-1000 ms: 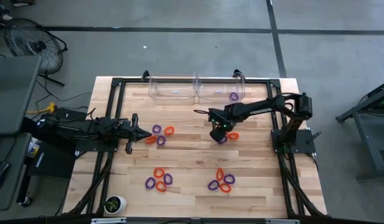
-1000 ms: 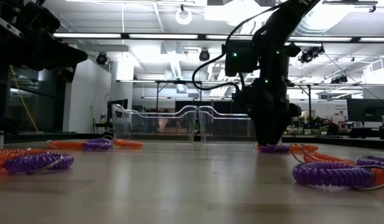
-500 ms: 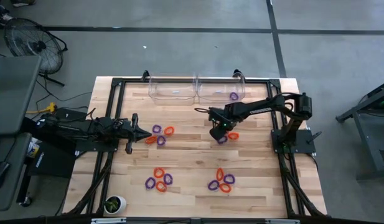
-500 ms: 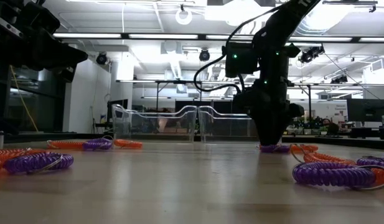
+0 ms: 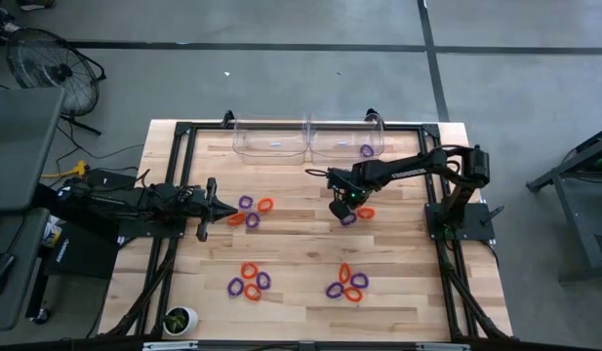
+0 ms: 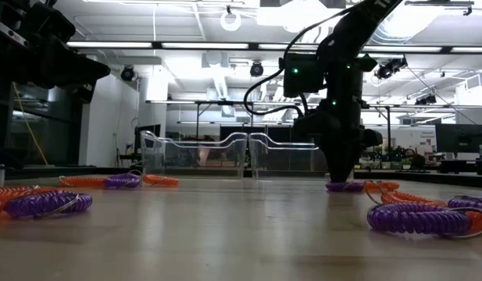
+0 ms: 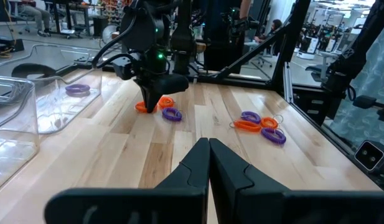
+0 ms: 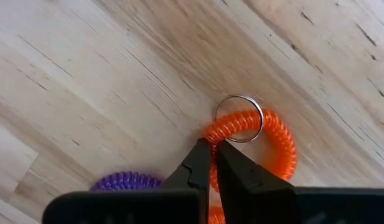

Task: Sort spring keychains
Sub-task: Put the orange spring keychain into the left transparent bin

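Two clear bins [image 5: 306, 138] stand side by side at the far edge of the wooden table [image 5: 301, 249]. The right-hand bin [image 5: 345, 139] holds a single purple spring keychain [image 5: 366, 151] near its right end; the left-hand bin [image 5: 269, 138] shows only a small pale label.

The right gripper [image 5: 341, 210] points down onto a small cluster of coils right of the table's centre, its fingers brought together at the inner edge of an orange spring keychain [image 8: 260, 149] with a metal split ring [image 8: 239, 118]; a purple coil [image 8: 126, 182] lies just beside it. Whether the orange coil is actually pinched cannot be told.

The left gripper [image 5: 227, 210] is held well above the table's left half, its fingers pressed shut on nothing, close to another cluster of purple and orange keychains [image 5: 252, 213].

Two more mixed groups lie on the near part of the table: one to the left [image 5: 250, 282], one to the right [image 5: 347, 285].
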